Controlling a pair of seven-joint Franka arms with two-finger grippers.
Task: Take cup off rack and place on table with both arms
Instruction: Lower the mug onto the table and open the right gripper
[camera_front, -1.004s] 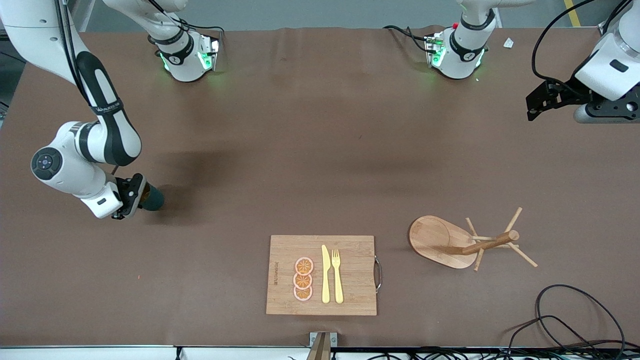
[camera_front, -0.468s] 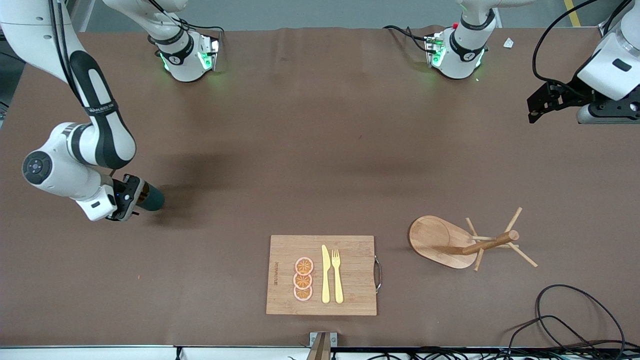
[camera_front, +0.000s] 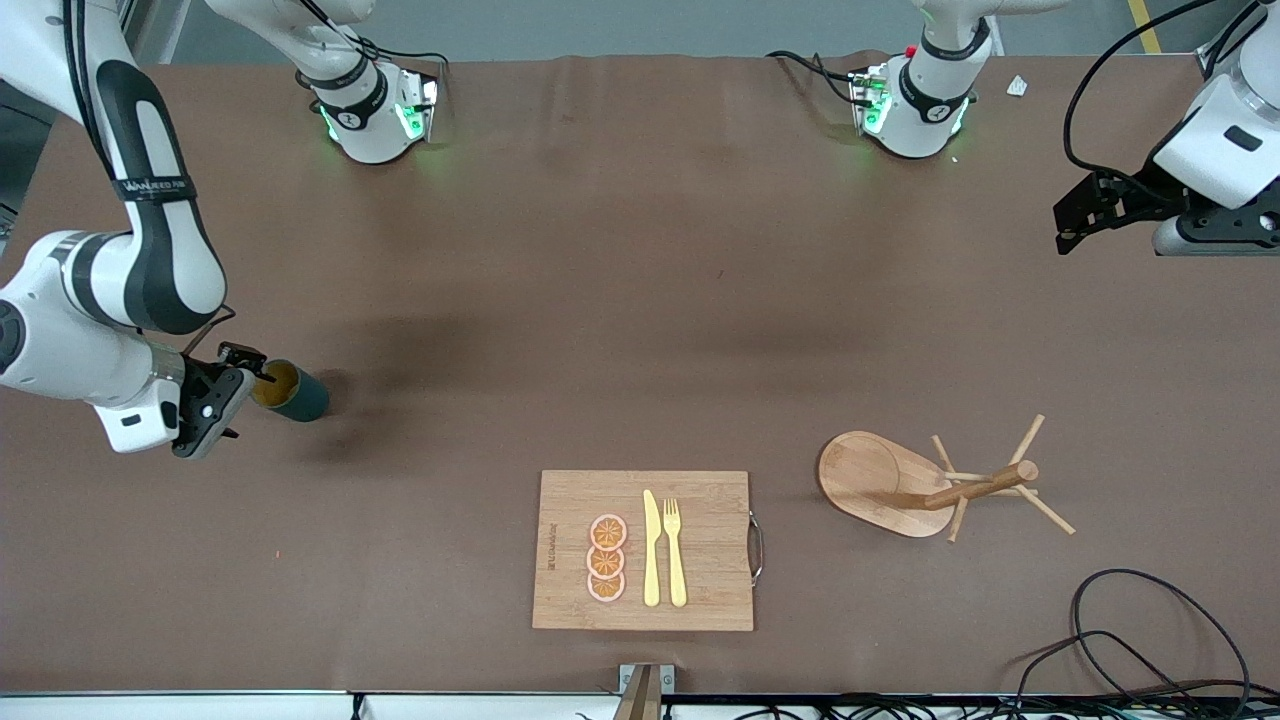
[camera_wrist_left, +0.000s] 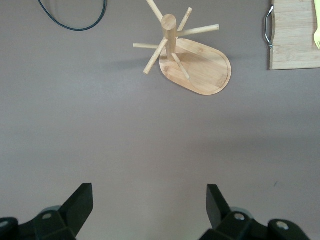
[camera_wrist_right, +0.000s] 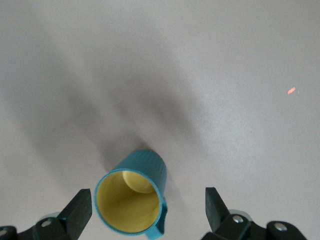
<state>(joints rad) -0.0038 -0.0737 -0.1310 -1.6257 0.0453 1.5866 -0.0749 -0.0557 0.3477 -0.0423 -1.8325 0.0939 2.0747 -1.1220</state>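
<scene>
While the right gripper (camera_front: 232, 385) hung well above the table (camera_front: 640, 300) at the right arm's end, its fingers (camera_wrist_right: 80, 210) were spread wide and gripped nothing, with the cup (camera_front: 288, 391) standing free below them. That cup stood upright on the table, dark teal and ribbed outside, yellowish inside, its small handle (camera_wrist_right: 161, 225) toward the wrist camera. Over the left arm's end, the left gripper (camera_front: 1075, 215) waited, jaws equally wide and empty. Well apart from the cup, the rack (camera_front: 925, 483) stood bare-pegged beside the cutting board (camera_front: 645, 550).
</scene>
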